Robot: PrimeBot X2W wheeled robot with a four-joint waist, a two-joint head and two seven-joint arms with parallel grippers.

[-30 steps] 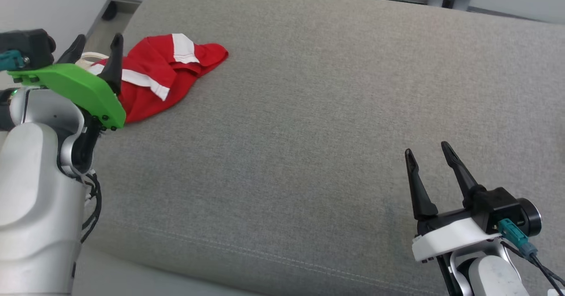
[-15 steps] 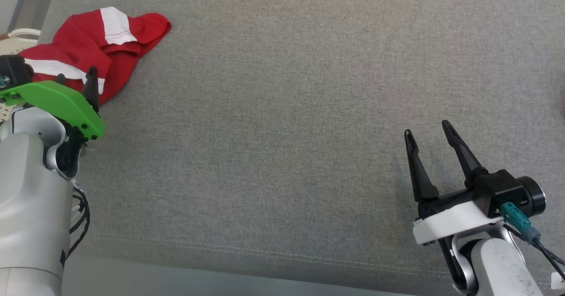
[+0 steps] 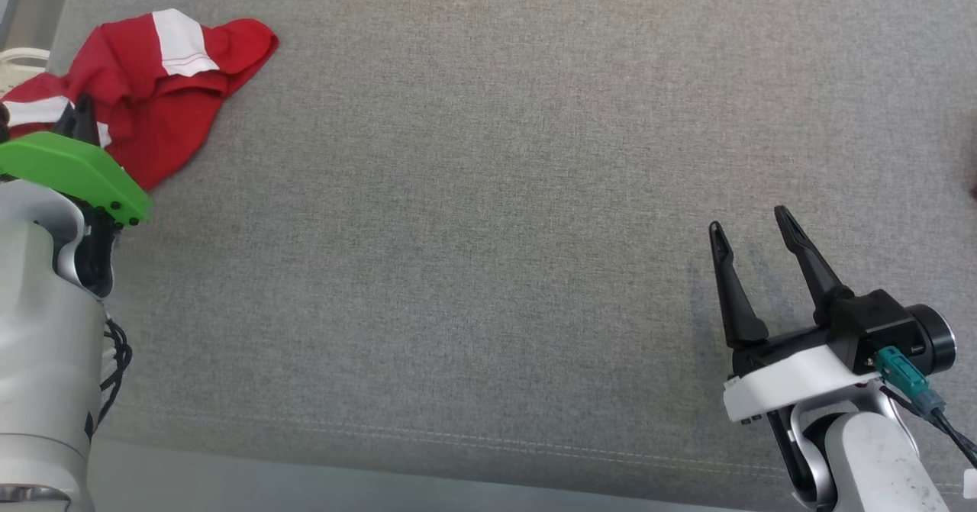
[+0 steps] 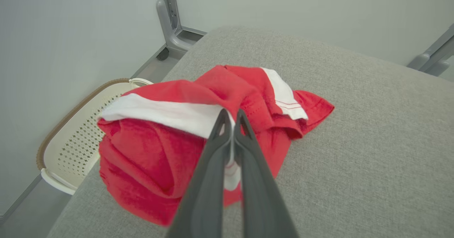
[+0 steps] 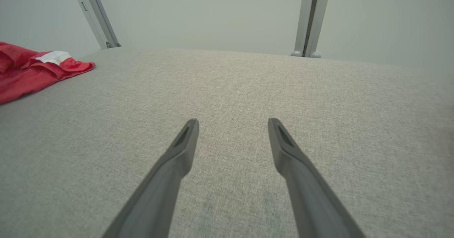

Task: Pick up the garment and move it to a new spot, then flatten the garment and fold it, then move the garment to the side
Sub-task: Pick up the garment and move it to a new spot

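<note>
The garment is a crumpled red piece with white stripes, lying at the far left of the grey cushion. My left gripper sits on its near edge. In the left wrist view the garment bunches up around my left gripper, whose fingers are pressed together on a fold at the white stripe. My right gripper hovers open over bare cushion at the lower right, far from the cloth. The right wrist view shows my right gripper with its fingers spread and the garment far off to the left.
A cream perforated basket stands on the floor beside the cushion's left edge, just behind the garment; its rim peeks in at the left. Grey metal frame posts rise beyond the cushion's far edge.
The head camera has tilted down and shifted. My left gripper has gone from open to shut on the garment's white-striped fold. The right gripper stays open in place.
</note>
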